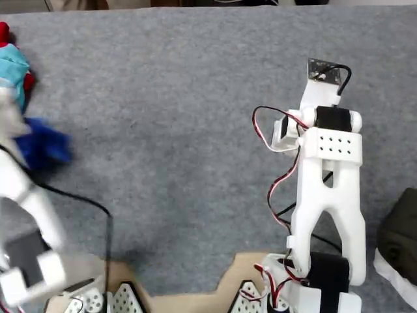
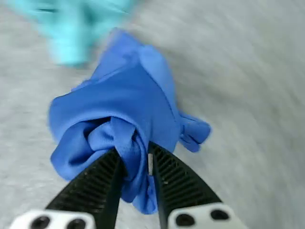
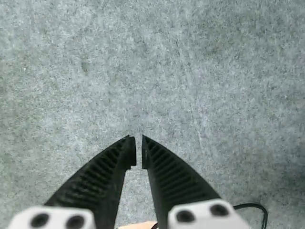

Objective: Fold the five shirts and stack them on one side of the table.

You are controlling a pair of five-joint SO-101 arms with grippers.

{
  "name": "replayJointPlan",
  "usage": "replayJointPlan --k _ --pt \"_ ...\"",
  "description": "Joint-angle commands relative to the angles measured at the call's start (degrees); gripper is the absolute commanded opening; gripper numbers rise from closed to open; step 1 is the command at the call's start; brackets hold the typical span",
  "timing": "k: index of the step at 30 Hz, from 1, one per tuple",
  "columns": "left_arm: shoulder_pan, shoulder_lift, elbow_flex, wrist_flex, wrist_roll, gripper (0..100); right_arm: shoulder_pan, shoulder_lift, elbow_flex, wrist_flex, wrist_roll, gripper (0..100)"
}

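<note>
Blue and crumpled, the blue shirt (image 2: 128,95) is a smooth, slightly shiny fabric gathered into a loose knot of folds, with one small flap sticking out to the side. The left gripper (image 2: 135,149) pinches a twisted bunch of it between its ribbed black fingers (image 2: 93,183), which are drawn in narrow around the cloth. In the high view the blue shirt (image 1: 45,147) hangs at the left edge of the frame, a little above mid-height, over the grey felt table cover (image 1: 169,117). The white left arm (image 1: 32,202) slants up towards it from the lower left corner.

Just above it along the same edge lies a turquoise shirt (image 1: 13,72), also bunched, with bits of red cloth (image 1: 4,32) beside it. The turquoise shirt (image 2: 71,24) also shows beyond the blue one in the left wrist view.

The right arm (image 1: 326,195) stands right of centre in the frame, over bare felt. The right gripper (image 3: 136,143) holds nothing; its tips are almost together, with only a thin slit between them, above the grey felt. A black cable (image 3: 248,207) curls nearby.

At the right edge, lower down, a dark olive garment (image 1: 399,235) rests on a white cloth (image 1: 391,274). Brown cardboard (image 1: 195,290) lies along the bottom edge between the arm bases.
</note>
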Motion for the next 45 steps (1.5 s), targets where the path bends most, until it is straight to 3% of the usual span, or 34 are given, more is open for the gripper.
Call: replayJointPlan --k 1,4,7,13,17,23,27,32,37,45 --pt "16.18 -10.42 12.92 0.53 0.09 2 -0.22 -2.68 -0.13 0.53 -0.18 4.0" --pt "25.76 -11.65 20.75 0.53 0.09 2 -0.31 -2.68 -0.04 2.11 -0.18 4.0" --pt "31.12 -11.74 26.55 0.53 0.09 2 -0.4 -2.59 -0.04 2.99 -0.18 4.0" --pt "32.88 -12.09 30.33 0.53 0.09 2 -0.66 -2.59 -0.04 2.46 0.0 4.1" --pt "31.91 -12.26 29.8 0.53 3.52 7 -0.66 -2.59 -0.04 2.02 6.59 4.1" --pt "20.04 -15.69 27.87 0.53 20.48 40 -1.8 -2.59 -0.04 4.75 11.34 4.1" --pt "12.48 -18.77 25.23 0.53 19.16 37 -8.84 -2.59 -0.13 6.24 12.13 4.1" --pt "0.26 -22.37 24.35 0.53 15.91 37 -25.1 -2.59 -0.57 5.1 11.6 4.1" --pt "-12.31 -21.93 26.46 0.44 14.95 37 -39.87 -2.51 -1.19 -2.46 11.6 4.1" --pt "-18.9 -15.96 35.52 -6.95 14.95 37 -51.56 8.84 -4.09 -2.81 7.38 6.9"
